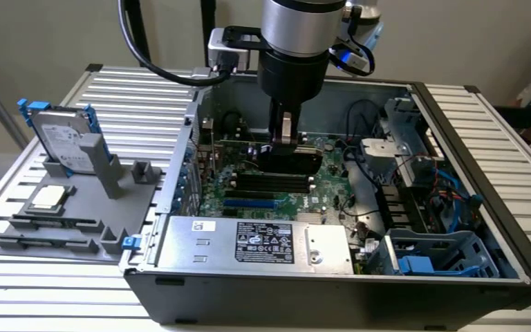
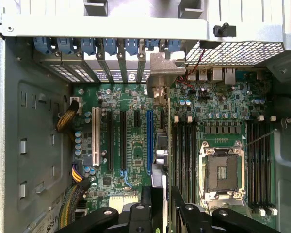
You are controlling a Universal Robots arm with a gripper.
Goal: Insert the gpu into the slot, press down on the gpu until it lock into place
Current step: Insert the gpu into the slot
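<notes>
— One arm, down inside the open case [image 1: 339, 304]. What's the gripper [image 1: 286, 142] got?
— The gpu [image 1: 292, 162]. The fingers are clamped on the card's upper edge.
— Where is the card?
— Standing upright on the motherboard [image 1: 334, 190], near its middle, just beside the motherboard's black memory slots [image 1: 265, 183]. I can't tell whether it's pushed fully home.

Inside the open case [image 1: 339, 304] you see 1 silver power supply [image 1: 256, 242] and 1 empty CPU socket [image 2: 224, 170]. Outside the case, 1 hard drive [image 1: 61, 138] stands upright on the grey fixture [image 1: 72, 214].
</notes>
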